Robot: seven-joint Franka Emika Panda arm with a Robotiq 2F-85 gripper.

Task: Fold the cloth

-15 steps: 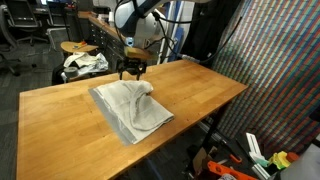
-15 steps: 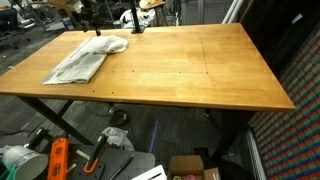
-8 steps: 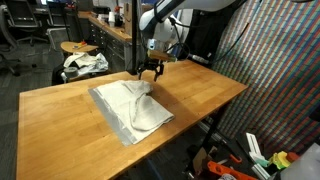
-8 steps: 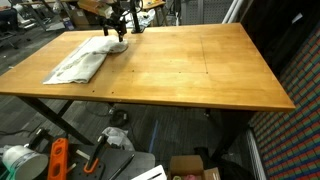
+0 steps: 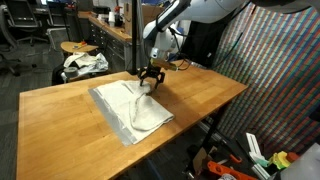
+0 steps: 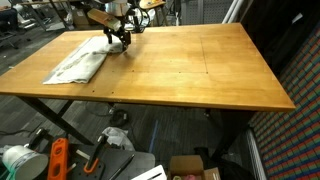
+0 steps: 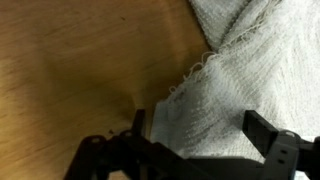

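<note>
the gripper (image 5: 150, 82) hangs released, jaws spread and empty, over a frayed edge of the white cloth (image 5: 128, 110) on the wooden table (image 5: 60, 125).

Wooden table (image 5: 60, 110) — light top, dark legs. White bundle with dark patches (image 5: 85, 63) just beyond the table's far edge. Patterned screen (image 5: 275, 70) beside the table. Orange tool (image 6: 57, 160) and cardboard box (image 6: 190, 168) — in front of the table.
</note>
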